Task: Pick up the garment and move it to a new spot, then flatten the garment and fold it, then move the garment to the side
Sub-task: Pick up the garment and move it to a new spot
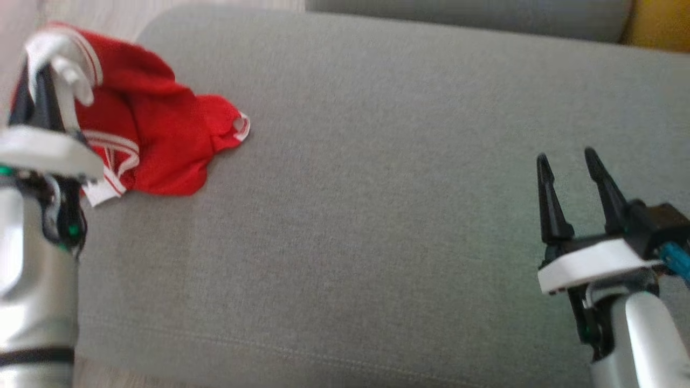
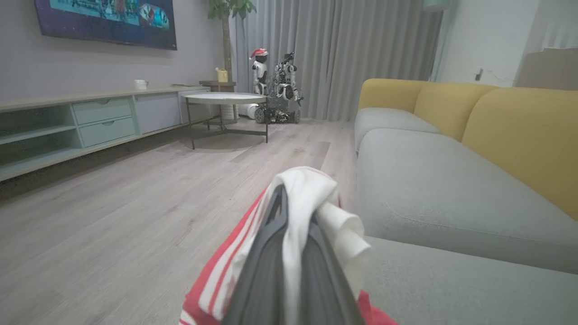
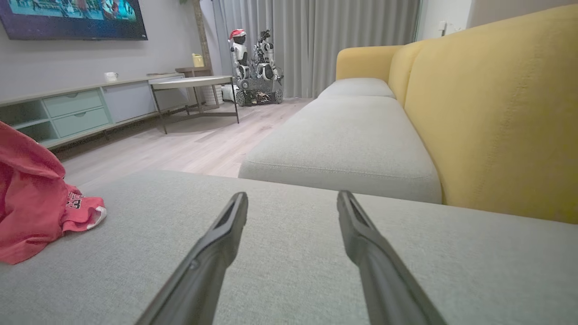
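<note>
Nearest us, our left gripper is clamped on the white-trimmed edge of the red jersey, which sits bunched at the left end of the grey sofa cushion. Our right gripper hovers wide and free over the cushion's right side. We judge only the grasp done, with moving, flattening, folding and setting aside all left; far off, the media cabinet's drawers are shut, their contents hidden.
</note>
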### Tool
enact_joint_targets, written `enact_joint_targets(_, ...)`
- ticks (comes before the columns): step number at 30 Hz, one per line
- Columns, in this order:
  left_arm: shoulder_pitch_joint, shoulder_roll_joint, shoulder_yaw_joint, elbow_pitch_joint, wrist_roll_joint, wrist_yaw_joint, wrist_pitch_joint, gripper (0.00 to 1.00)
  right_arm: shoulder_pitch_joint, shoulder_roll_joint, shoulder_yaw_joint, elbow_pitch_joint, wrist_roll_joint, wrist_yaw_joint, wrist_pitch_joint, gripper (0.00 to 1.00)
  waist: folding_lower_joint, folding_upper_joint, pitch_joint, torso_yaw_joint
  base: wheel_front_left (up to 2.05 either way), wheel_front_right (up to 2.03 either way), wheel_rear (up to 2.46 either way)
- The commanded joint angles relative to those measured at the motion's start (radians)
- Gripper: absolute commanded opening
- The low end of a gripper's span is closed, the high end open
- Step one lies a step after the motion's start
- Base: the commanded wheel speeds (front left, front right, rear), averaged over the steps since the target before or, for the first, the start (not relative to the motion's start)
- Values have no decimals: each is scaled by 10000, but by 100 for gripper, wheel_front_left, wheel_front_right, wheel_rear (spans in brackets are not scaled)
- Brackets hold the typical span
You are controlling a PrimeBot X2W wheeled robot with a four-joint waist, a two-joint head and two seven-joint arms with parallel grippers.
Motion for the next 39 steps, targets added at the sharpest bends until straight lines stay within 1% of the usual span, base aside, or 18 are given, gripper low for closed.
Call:
enact_joint_targets(1,-121,507,302,-714,28,87,-21,0,-102,106,151,-322,85,-7,-101,100,1,0,-463,-214,0,0,0)
enact_joint_targets(7,2066,312,152,-3719,54,551,857,0,528,158,-124,-461,190,-7,-74,100,1,0,-1057,-507,0,0,0)
enact_joint_targets(12,3455,61,-227,-6123,119,810,1628,0,799,168,-205,-589,503,-7,-32,100,1,0,-1172,-856,0,0,0)
enact_joint_targets(15,3939,-131,-603,-7122,154,853,2016,0,799,169,-114,-715,635,-7,-5,100,1,0,-1060,-1239,0,0,0)
enact_joint_targets(18,4138,-342,-1094,-7688,206,797,2308,0,691,170,-16,-840,741,-7,0,100,1,0,-828,-1761,0,0,0)
enact_joint_targets(22,3959,-696,-1878,-7896,299,600,2545,0,450,170,137,-993,855,-7,-29,100,1,0,-346,-2630,0,0,0)
enact_joint_targets(25,3509,-981,-2473,-7796,417,392,2626,0,297,170,172,-1143,985,-7,-117,100,1,0,150,-3265,0,0,0)
enact_joint_targets(29,2670,-1419,-3212,-7382,552,72,2620,0,108,171,222,-1186,1185,-7,-278,100,1,0,755,-4095,0,0,0)
enact_joint_targets(34,1608,-1800,-3961,-6775,725,-192,2560,0,-178,171,423,-1021,1425,-7,-510,100,1,0,1334,-5238,0,0,0)
enact_joint_targets(35,1608,-1800,-3961,-6775,725,-192,2560,0,-178,171,423,-1021,1425,-7,-510,100,1,0,1334,-5238,0,0,0)
enact_joint_targets(39,837,-1977,-4414,-6287,810,-312,2634,0,-295,171,419,-886,1652,-7,-747,100,1,0,1725,-5931,0,0,0)
